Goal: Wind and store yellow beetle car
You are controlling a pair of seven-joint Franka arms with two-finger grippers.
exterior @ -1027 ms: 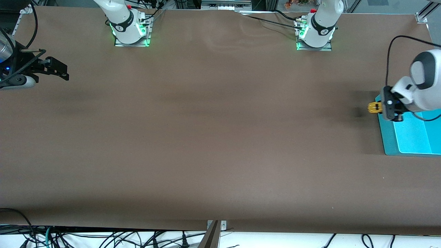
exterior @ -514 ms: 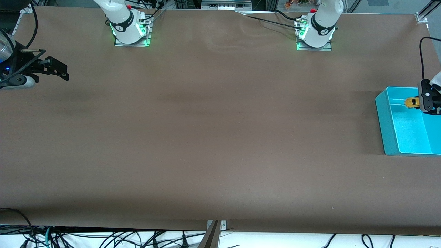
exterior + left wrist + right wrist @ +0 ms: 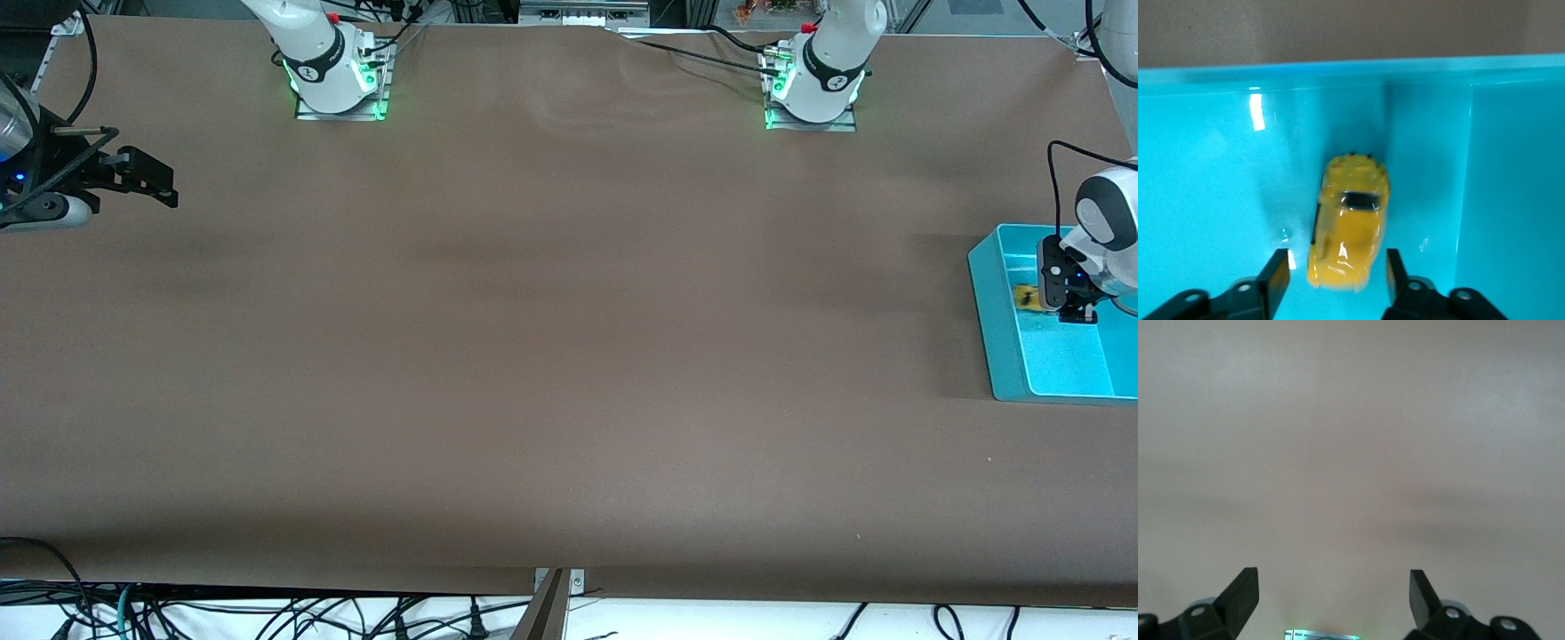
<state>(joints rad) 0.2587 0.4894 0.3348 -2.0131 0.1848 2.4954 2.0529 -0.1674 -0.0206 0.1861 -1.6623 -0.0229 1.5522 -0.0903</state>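
At the right edge of the front frame, the left end effector (image 3: 1031,297) hung over a turquoise bin (image 3: 996,320), its fingers (image 3: 1275,283) spread a little wider than the yellow beetle car (image 3: 1349,221) and gripping nothing. The car lay on the bin floor in the part of the bin farther from the front camera, between and just past the fingertips, with a gap showing on each side in the left wrist picture. In that picture its long axis ran nearly up and down the frame, tilted slightly, with one rounded end between the fingers and the other toward the bin wall at the top. An inner step or divider ran down the right side of that frame.

At the left edge of the front frame, the right end effector (image 3: 151,182) waited above bare brown bench (image 3: 551,356), its fingers (image 3: 1241,593) wide apart and empty.

The bench covering was plain brown with faint creases near the arm bases, which glowed green along the top of the frame. Cables lay tangled below the lower bench edge.
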